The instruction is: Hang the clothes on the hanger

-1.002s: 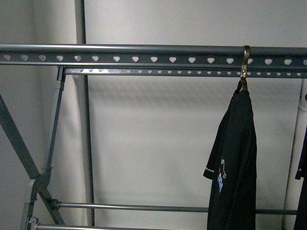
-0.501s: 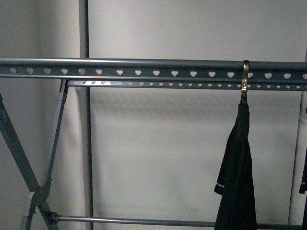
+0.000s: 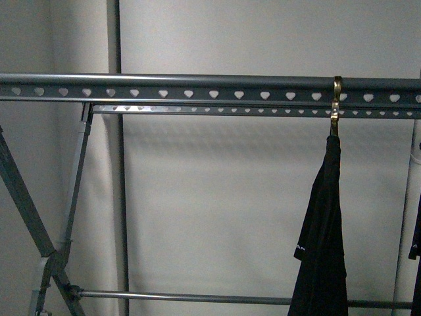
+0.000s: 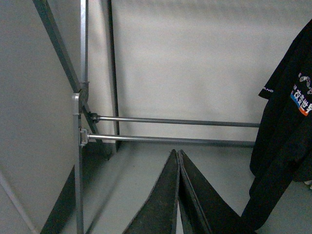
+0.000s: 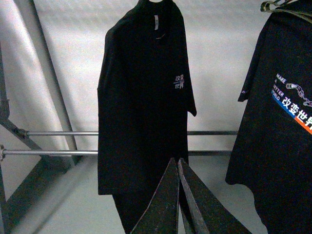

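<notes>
White wall, black T-shirt (image 3: 323, 224) hanging edge-on, grey rack (image 3: 210, 87)

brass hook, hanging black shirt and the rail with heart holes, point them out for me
brass hook (image 3: 337, 99), front view, on its shank crossing the rail.
black T-shirt (image 3: 325, 224), front view, mid body.
drying rack rail (image 3: 171, 87), front view, bare stretch above the heart holes.

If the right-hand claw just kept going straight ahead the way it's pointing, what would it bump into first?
Most likely the black T-shirt hanging right ahead of the right gripper. Its shut fingertips point at the shirt's lower part, with the rack's low bars and the wall behind. How near the shirt is, I can't tell.
</notes>
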You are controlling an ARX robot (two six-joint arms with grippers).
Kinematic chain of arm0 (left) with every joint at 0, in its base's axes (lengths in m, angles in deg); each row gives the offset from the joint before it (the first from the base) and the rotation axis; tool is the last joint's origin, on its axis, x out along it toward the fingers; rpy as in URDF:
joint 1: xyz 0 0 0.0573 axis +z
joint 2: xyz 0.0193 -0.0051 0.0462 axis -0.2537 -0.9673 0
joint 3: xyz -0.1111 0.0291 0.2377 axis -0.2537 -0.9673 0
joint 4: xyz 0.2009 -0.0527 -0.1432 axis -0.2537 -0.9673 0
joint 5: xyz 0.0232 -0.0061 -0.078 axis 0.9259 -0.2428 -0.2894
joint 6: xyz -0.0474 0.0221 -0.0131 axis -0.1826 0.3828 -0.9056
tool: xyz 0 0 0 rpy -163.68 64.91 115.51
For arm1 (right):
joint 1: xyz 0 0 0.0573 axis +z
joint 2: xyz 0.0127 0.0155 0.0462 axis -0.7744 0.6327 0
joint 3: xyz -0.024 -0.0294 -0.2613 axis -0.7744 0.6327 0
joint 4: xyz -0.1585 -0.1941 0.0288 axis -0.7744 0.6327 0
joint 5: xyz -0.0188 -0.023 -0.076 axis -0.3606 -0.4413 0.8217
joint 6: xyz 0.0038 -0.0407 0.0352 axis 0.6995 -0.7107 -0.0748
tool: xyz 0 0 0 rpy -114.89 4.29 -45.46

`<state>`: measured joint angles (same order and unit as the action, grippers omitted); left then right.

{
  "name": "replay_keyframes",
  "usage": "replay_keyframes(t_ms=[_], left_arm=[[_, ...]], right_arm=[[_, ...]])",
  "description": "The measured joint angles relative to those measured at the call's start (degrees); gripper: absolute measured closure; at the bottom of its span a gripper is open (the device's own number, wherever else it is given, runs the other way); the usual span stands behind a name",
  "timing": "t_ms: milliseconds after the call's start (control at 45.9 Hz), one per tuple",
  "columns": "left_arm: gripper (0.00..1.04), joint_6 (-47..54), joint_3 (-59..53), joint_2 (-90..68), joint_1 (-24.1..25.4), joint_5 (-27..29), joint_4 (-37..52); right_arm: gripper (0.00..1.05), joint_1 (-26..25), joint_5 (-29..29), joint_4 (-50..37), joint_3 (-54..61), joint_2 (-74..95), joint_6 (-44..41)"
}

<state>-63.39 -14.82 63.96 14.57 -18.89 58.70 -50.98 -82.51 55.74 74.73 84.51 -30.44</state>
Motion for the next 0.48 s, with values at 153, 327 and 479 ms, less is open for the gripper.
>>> replay_keyframes(t_ms=[153, 327, 479], left_arm=[[0.99, 0.0, 0.0, 0.0, 0.0, 0.0, 0.0], [0.72, 0.0, 0.0, 0.0, 0.0, 0.0, 0.0], [0.49, 0.0, 0.0, 0.0, 0.0, 0.0, 0.0]], right_arm=[[1.02, 0.0, 0.0, -0.5, 2.1, -2.0, 0.0], [1.02, 0.0, 0.0, -0.5, 2.8, -2.5, 0.0], [0.9, 0.0, 0.0, -0.5, 2.8, -2.5, -0.1]])
